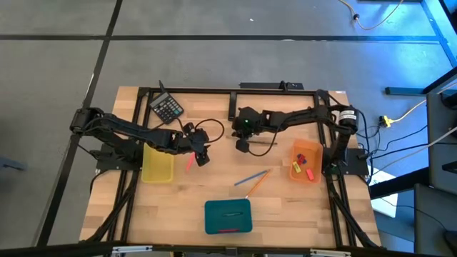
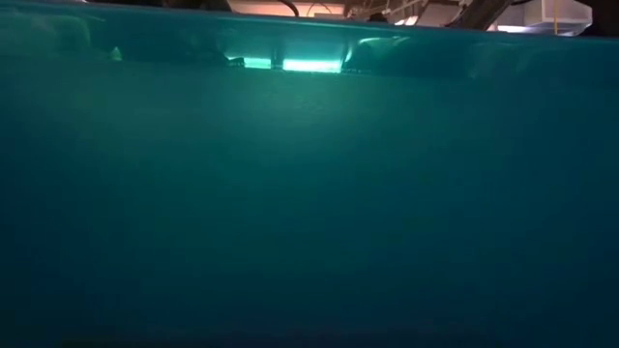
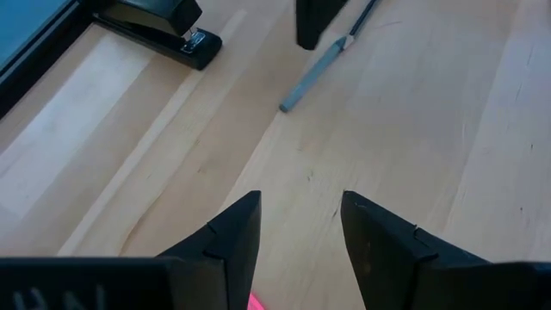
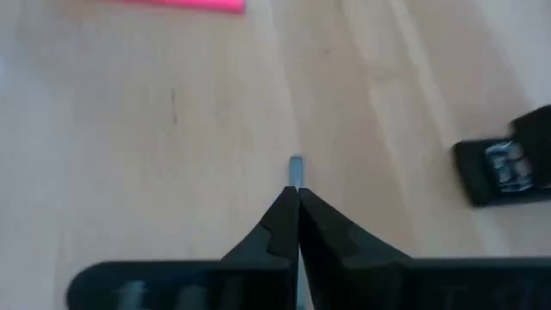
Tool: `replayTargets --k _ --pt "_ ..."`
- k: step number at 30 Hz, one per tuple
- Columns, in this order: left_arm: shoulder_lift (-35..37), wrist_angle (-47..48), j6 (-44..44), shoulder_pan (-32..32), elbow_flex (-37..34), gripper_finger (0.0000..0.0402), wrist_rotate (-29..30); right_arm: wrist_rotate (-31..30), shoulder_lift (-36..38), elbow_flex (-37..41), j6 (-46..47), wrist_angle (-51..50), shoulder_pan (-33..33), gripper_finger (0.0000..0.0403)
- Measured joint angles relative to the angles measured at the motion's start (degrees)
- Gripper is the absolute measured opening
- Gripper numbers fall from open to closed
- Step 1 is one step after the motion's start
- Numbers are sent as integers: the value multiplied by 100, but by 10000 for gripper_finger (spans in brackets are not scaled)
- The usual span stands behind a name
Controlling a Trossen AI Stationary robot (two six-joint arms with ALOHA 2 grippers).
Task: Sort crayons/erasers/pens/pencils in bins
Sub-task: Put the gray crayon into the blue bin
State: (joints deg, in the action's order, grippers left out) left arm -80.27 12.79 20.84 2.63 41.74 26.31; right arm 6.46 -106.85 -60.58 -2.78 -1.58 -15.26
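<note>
My right gripper [image 1: 243, 146] [image 4: 298, 194] is shut on nothing, above a long thin dark stick with a grey end [image 3: 314, 76], a pen or pencil, near the table's middle. My left gripper [image 1: 203, 157] [image 3: 300, 211] stands open just right of the yellow bin [image 1: 157, 165]. It hangs over a pink-red stick [image 1: 190, 163] lying flat, whose end [image 3: 256, 302] shows between its fingers, untouched. A blue stick [image 1: 250, 177] and an orange stick [image 1: 258, 183] lie flat side by side. The orange bin [image 1: 305, 161] holds small erasers. The teal bin [image 1: 228, 216] holds a dark stick and a pink one. My right gripper hovers empty over the dark stick close to its grey end [image 4: 296, 169], which pokes out just past the fingertips. The fingers slant down from the table's right and point roughly along the stick. The rest [image 1: 263, 143] runs back under the arm.
A black calculator [image 1: 167, 108] lies at the far left. A black frame runs around the table, and one of its bars [image 1: 232, 107] reaches in from the far edge near both grippers. The teal bin's wall [image 2: 309, 193] fills the low view. Bare wood lies between the bins.
</note>
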Motion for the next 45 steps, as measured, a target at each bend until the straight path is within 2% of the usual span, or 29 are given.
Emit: replayTargets --k 6,13,20,24,31,36,45 --pt "2 -9 -4 0 0 156 1 377 -24 -7 -1 -546 -66 61" --pt "0 -120 -62 -1 0 156 1 164 -28 -310 48 -1458 -66 97" --pt "2 -533 -303 -129 0 156 -3 55 -229 -1503 -111 -2976 -77 102" --pt "2 -591 -304 -127 -2 156 -1 -252 -806 -2421 -326 -3890 -77 102" --pt "2 -595 -302 -121 -1 156 -44 -205 -1932 -4249 -338 -5479 -109 102" --pt "1 -570 -303 -10 -1 156 -64 -180 -2378 -4692 -350 -5683 -95 102" --pt "2 -432 -377 73 -2 156 -58 253 -2625 -4704 -276 -5793 -86 102"
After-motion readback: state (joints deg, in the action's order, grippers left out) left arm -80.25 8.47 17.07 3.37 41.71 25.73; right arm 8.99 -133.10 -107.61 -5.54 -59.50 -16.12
